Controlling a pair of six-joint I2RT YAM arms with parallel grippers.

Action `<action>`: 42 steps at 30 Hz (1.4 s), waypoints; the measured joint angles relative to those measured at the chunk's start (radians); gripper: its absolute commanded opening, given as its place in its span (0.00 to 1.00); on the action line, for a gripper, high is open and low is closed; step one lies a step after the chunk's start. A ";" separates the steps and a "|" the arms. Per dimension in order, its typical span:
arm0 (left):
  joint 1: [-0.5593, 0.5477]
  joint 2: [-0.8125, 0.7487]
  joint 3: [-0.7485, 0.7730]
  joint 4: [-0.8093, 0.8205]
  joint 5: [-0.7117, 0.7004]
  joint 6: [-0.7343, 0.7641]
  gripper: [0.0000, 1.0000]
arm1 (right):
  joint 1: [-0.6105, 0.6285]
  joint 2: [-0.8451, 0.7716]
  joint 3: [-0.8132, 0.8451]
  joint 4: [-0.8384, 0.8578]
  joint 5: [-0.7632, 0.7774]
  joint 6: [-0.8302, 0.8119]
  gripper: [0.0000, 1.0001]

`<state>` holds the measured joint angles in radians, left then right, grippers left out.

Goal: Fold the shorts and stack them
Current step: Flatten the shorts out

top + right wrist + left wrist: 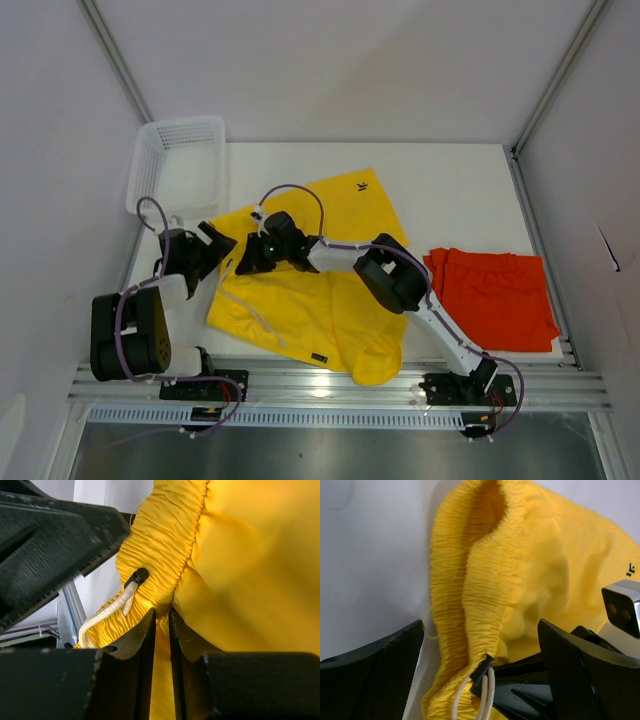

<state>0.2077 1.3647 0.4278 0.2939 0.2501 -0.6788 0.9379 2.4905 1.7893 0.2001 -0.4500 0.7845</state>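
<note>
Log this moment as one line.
left gripper: open at waistband of yellow shorts | right gripper: shut on waistband | orange shorts: lying apart

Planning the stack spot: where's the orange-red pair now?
Top view: the orange-red shorts lie on the right side of the table, near its front edge, right of the yellow shorts and just beyond the right arm.

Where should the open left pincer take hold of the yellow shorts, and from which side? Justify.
Probably the gathered waistband of the yellow shorts, above the drawstring. It rises as a thick ridged fold inside the open left pincer, so close in from the shorts' left edge, beside the right pincer pinching the same band.
</note>
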 measured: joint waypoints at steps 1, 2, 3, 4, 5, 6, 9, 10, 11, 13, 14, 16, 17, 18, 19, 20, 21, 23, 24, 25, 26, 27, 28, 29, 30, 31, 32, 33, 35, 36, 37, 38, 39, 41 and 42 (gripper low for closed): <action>-0.011 0.011 0.006 0.003 0.005 0.004 0.90 | 0.001 0.000 0.001 0.000 -0.001 -0.002 0.20; -0.021 0.020 0.013 0.004 0.010 0.007 0.87 | 0.002 0.000 0.001 -0.001 -0.003 -0.003 0.20; -0.031 0.030 0.019 0.001 0.014 0.011 0.83 | 0.002 0.000 0.001 -0.001 -0.003 -0.004 0.20; -0.037 0.041 0.027 -0.001 0.016 0.018 0.77 | 0.002 0.000 0.001 -0.001 -0.004 -0.005 0.20; -0.041 0.055 0.038 -0.008 0.016 0.025 0.74 | 0.002 0.000 0.001 -0.001 -0.004 -0.007 0.20; -0.043 0.068 0.048 -0.012 0.018 0.029 0.71 | 0.002 0.000 0.001 -0.001 -0.004 -0.008 0.20; -0.050 0.116 0.091 -0.034 0.020 0.048 0.58 | 0.002 0.000 0.001 -0.001 -0.004 -0.011 0.20; -0.053 0.132 0.105 -0.040 0.024 0.052 0.53 | 0.002 -0.001 0.001 -0.001 -0.003 -0.011 0.19; -0.055 0.141 0.115 -0.048 0.025 0.058 0.50 | 0.002 -0.002 0.001 -0.001 -0.003 -0.012 0.20; -0.060 0.158 0.130 -0.062 0.024 0.068 0.41 | 0.002 -0.005 -0.002 -0.003 -0.002 -0.015 0.20; -0.061 0.161 0.135 -0.068 0.024 0.070 0.38 | 0.002 -0.009 -0.007 -0.005 0.000 -0.016 0.22; -0.065 0.170 0.141 -0.080 0.023 0.079 0.33 | 0.002 -0.024 -0.029 -0.005 0.004 -0.018 0.28; -0.068 0.174 0.146 -0.087 0.024 0.081 0.30 | 0.002 -0.036 -0.045 -0.004 0.006 -0.017 0.29; -0.072 0.177 0.151 -0.097 0.025 0.084 0.28 | 0.002 -0.048 -0.061 0.000 0.008 -0.019 0.31; -0.075 0.182 0.155 -0.101 0.026 0.085 0.25 | 0.002 -0.061 -0.075 -0.001 0.008 -0.019 0.35; -0.077 0.190 0.163 -0.110 0.028 0.086 0.21 | 0.002 -0.076 -0.095 -0.001 0.011 -0.022 0.41; -0.079 0.193 0.166 -0.112 0.029 0.086 0.21 | 0.002 -0.089 -0.113 -0.002 0.013 -0.024 0.41; -0.080 0.206 0.180 -0.123 0.035 0.087 0.15 | 0.001 -0.137 -0.165 -0.018 0.019 -0.037 0.53; -0.081 0.212 0.187 -0.126 0.038 0.088 0.14 | 0.001 -0.162 -0.188 -0.032 0.022 -0.045 0.57; -0.082 0.217 0.193 -0.128 0.041 0.088 0.14 | 0.001 -0.190 -0.211 -0.047 0.026 -0.058 0.63; -0.082 0.220 0.198 -0.130 0.042 0.088 0.13 | 0.001 -0.218 -0.233 -0.061 0.031 -0.070 0.66; -0.083 0.222 0.200 -0.133 0.043 0.088 0.13 | 0.001 -0.249 -0.257 -0.077 0.039 -0.080 0.68; -0.084 0.223 0.202 -0.136 0.042 0.089 0.13 | 0.001 -0.282 -0.283 -0.089 0.047 -0.090 0.72; -0.085 0.224 0.203 -0.137 0.042 0.089 0.12 | 0.001 -0.317 -0.309 -0.102 0.056 -0.100 0.73; -0.085 0.224 0.203 -0.137 0.042 0.089 0.11 | 0.001 -0.357 -0.343 -0.113 0.070 -0.109 0.74; -0.086 0.224 0.204 -0.138 0.042 0.089 0.10 | 0.000 -0.392 -0.372 -0.126 0.080 -0.116 0.74; -0.086 0.224 0.204 -0.138 0.042 0.089 0.09 | -0.003 -0.438 -0.411 -0.143 0.101 -0.126 0.75; -0.087 0.224 0.204 -0.138 0.042 0.089 0.09 | -0.006 -0.489 -0.454 -0.163 0.126 -0.135 0.74; -0.087 0.224 0.204 -0.138 0.041 0.089 0.09 | -0.011 -0.592 -0.533 -0.230 0.192 -0.155 0.73; -0.088 0.224 0.204 -0.138 0.041 0.089 0.09 | -0.014 -0.644 -0.565 -0.268 0.228 -0.165 0.73; -0.088 0.224 0.204 -0.138 0.041 0.089 0.09 | -0.017 -0.696 -0.599 -0.304 0.270 -0.176 0.71; -0.088 0.224 0.204 -0.138 0.040 0.089 0.10 | -0.019 -0.739 -0.623 -0.338 0.309 -0.183 0.71; -0.088 0.224 0.204 -0.138 0.039 0.089 0.10 | -0.024 -0.796 -0.652 -0.383 0.355 -0.190 0.70; -0.088 0.224 0.204 -0.138 0.037 0.088 0.13 | -0.038 -0.903 -0.709 -0.466 0.438 -0.200 0.70; -0.088 0.224 0.204 -0.138 0.035 0.088 0.14 | -0.048 -0.949 -0.731 -0.508 0.472 -0.202 0.69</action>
<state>0.1196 1.5883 0.6315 0.1555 0.2848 -0.5907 0.8898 1.5410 1.0584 -0.3080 0.0216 0.5823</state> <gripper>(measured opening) 0.120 0.701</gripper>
